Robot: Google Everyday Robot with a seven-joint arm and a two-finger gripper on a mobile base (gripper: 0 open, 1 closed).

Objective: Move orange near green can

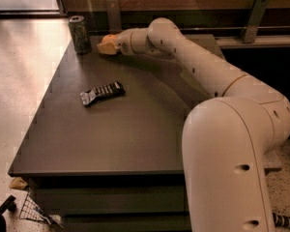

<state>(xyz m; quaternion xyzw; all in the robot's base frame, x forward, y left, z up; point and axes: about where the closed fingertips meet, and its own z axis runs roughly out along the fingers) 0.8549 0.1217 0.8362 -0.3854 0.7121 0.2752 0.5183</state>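
The orange (105,45) is at the tip of my gripper (110,44), low over the far left part of the dark table (135,129). The gripper is shut on it and hides its right side. The green can (79,34), slim with a silver top, stands upright near the table's far left corner. The orange is just to the right of the can, with a small gap between them. My arm reaches in from the right across the back of the table.
A flat black ridged bar (102,93) lies on the table's left middle. Two metal brackets (113,12) (253,17) stand along the wall ledge behind the table. The table's left edge drops to a pale floor (19,71).
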